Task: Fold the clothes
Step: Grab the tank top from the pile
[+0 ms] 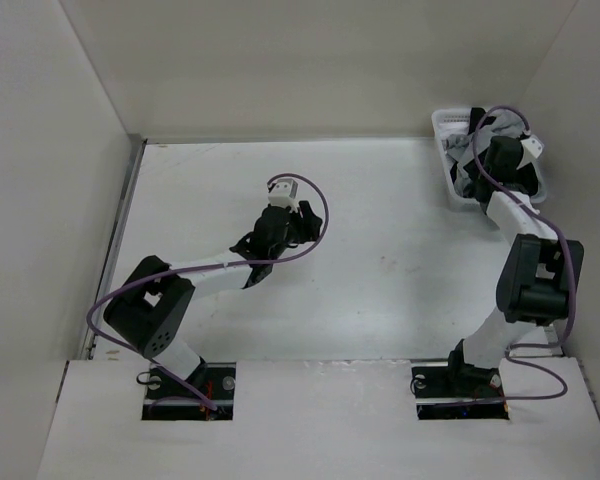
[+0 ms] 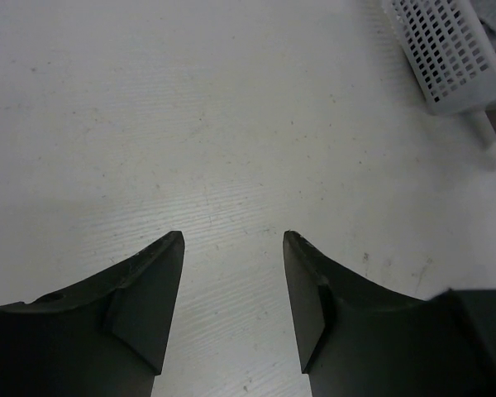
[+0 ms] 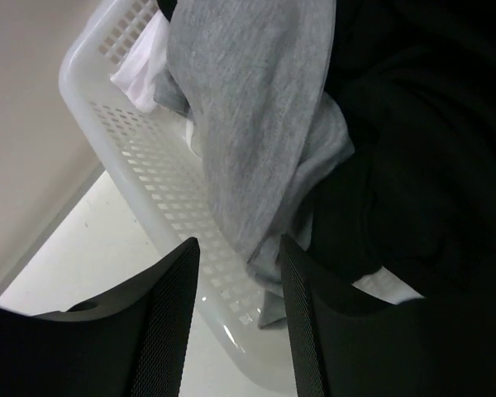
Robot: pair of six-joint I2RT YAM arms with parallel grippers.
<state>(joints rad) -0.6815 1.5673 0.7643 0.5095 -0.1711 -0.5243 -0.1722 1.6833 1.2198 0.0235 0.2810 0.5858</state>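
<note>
The folding is not yet beginning. The grey garment (image 3: 256, 124) is lying in the basket (image 3: 132, 165) at the upper right of the top view, bunched and draping over the basket's rim, with a black garment (image 3: 422, 165) touching it on the right side of the right wrist frame. No part of it is resting on the surface (image 2: 190, 99).

The right gripper (image 3: 240, 240) is reaching into the basket. Its jaws are standing apart, and the lower end of the grey garment is hanging just beyond the gap between them, nearer the right-hand finger. They are not pinching the fabric, so the gripper is released and carrying nothing.

The left gripper (image 2: 233, 236) is hovering over the bare middle of the surface, well apart from the basket. It too is released, with only the surface showing between its fingers.

Judging by this, everything is left to do: catching the grey garment without dragging the black one along, lifting it clear of the basket, spreading it flat in the middle of the surface, and only then making the folds. The thin, soft fabric is likely to slump and cling as it comes out.
</note>
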